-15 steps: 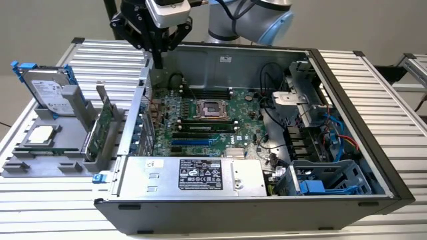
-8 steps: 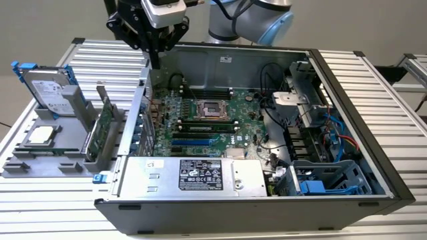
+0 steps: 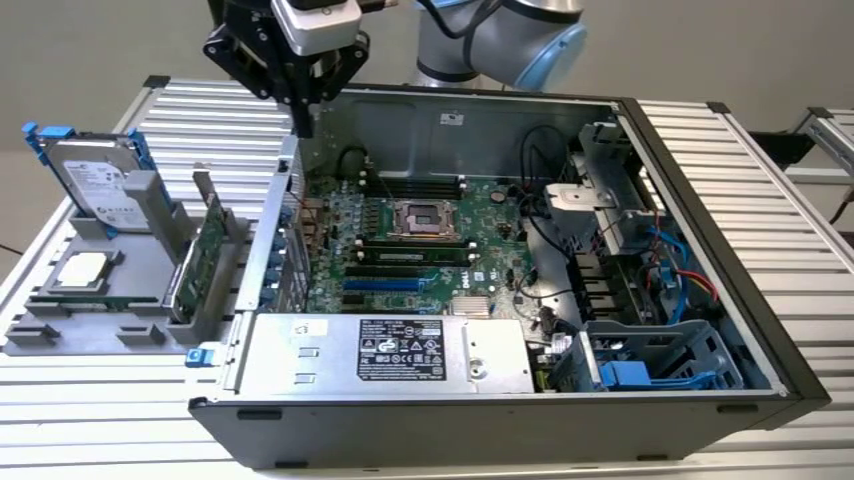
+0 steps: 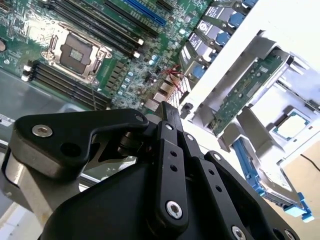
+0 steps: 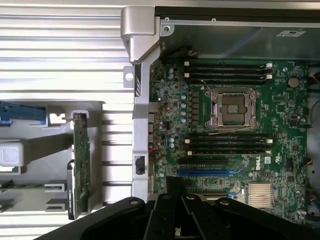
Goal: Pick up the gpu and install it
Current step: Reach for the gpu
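End effector: I read the end effector (image 3: 304, 120) as closed on nothing, fingers drawn together to a narrow tip in both wrist views (image 4: 166, 107) (image 5: 174, 181).
Position: it hangs above the wall of the open case (image 3: 286, 190), touching nothing.
Directly below, one side: the motherboard (image 3: 400, 250), with its blue slot (image 5: 202, 172) bare.
Below, other side: outside that wall, the gpu (image 3: 200, 265) stands on edge in the grey parts holder (image 3: 80, 335), well apart from the end effector; I also see it in both wrist views (image 4: 245, 90) (image 5: 81, 160).
Further out: a CPU chip (image 3: 83, 270) lies flat in the holder and a hard drive (image 3: 107, 185) with blue rails stands beyond it.
Base: the case and holder sit on the slatted worktop (image 3: 747, 150).
Step in hand, my judgement: the approach to the pick; the card is not yet grasped.
What the pick calls for, my judgement: opened fingers over the card's upper edge, then a straight lift clear of the holder.
Writing: white printed labels on the hard drive and the power supply (image 3: 387, 350); I do not transcribe them.
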